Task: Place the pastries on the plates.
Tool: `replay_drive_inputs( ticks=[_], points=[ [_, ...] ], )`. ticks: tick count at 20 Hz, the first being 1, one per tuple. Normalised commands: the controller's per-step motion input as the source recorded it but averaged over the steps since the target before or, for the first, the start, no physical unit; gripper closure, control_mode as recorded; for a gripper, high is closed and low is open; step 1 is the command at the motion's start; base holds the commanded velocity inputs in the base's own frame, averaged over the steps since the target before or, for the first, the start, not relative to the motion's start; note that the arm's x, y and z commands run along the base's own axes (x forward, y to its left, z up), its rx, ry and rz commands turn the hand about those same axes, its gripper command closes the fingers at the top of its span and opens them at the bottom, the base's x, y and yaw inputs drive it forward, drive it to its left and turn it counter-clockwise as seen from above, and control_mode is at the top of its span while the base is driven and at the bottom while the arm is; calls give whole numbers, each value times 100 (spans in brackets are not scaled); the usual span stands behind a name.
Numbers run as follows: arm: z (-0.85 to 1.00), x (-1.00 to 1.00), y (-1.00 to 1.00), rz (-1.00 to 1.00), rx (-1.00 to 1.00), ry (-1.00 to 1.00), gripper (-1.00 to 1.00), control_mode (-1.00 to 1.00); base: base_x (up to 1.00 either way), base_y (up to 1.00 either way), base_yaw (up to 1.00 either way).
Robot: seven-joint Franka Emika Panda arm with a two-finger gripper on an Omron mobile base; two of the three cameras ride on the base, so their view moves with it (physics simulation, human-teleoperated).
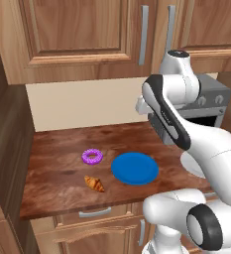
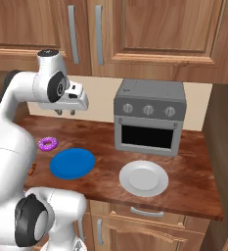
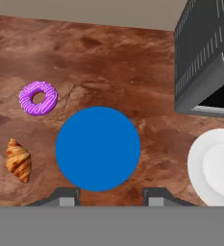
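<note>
A purple-frosted donut [image 1: 92,157] [image 2: 47,143] [image 3: 38,98] lies on the wooden counter, and a golden croissant [image 1: 94,183] [image 3: 18,160] lies a little nearer the front edge. To their right sits the bright blue plate [image 1: 135,168] [image 2: 72,163] [image 3: 98,148]. Further right is the white plate [image 2: 143,178] [image 3: 214,166], in front of the oven. Both plates are bare. My gripper [image 2: 65,112] [image 3: 111,194] hangs high above the counter, over the blue plate. Its fingers stand apart with nothing between them.
A grey toaster oven [image 2: 149,117] [image 3: 205,62] stands at the back right of the counter [image 1: 57,149]. Wooden cabinets hang above, and a tall wooden panel borders the counter on the left. Drawers sit below the front edge.
</note>
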Motion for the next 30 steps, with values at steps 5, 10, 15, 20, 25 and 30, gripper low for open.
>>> replay_drive_inputs(
  ticks=[5,10,15,20,25,30],
  points=[
    [0,-57,7,0,0,-12,-100,-100,0,0,0],
    [-25,-98,46,3,0,-12,-100,-100,0,0,0],
    [-48,-34,69,0,0,-8,-100,-100,0,0,0],
    [-36,-4,66,0,0,-1,-100,-100,0,0,0],
    [-2,29,59,1,0,4,-100,-100,0,0,0],
    [-3,51,34,3,0,6,-100,-100,0,0,0]
  ],
)
